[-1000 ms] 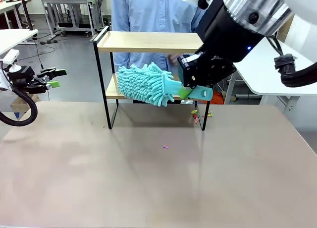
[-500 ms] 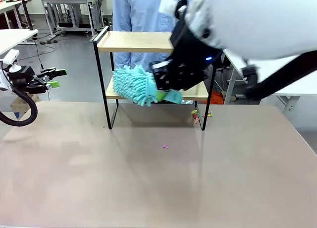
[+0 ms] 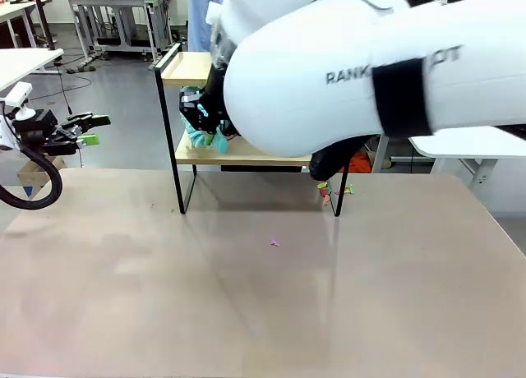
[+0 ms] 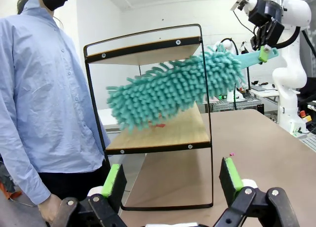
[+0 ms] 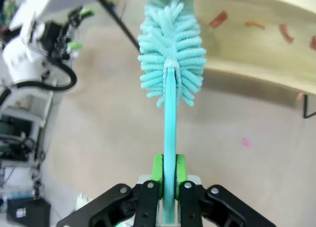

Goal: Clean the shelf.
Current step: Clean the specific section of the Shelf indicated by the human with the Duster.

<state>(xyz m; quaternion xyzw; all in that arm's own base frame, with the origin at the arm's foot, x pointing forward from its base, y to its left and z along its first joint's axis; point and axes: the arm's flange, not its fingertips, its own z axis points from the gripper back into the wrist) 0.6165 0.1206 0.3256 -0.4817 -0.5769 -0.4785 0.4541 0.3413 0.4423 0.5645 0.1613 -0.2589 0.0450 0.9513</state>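
**Right gripper clamped on the duster, head between the shelf boards**

Right gripper [image 5: 168, 171] is closed tight on the flat teal handle of a chenille duster [image 5: 171, 64], green pads pressed on either side. From my left wrist camera, the duster's long axis runs across the depth of the shelf [image 4: 163, 133]. The fluffy head sits between the upper and lower boards and the handle slopes up and out past the shelf's front. The head points toward the shelf's back. I can't tell whether the fibres touch the lower board.

The shelf stands upright at the middle of the table's [image 3: 246, 312] far edge, its long side parallel to that edge. A person [image 4: 39, 89] is just behind it. Small reddish scraps [image 5: 217, 18] lie on a board, and a pink scrap [image 3: 274, 243] lies on the table in front.

Left gripper [image 4: 170, 177] hangs open and empty beyond the table's left edge.
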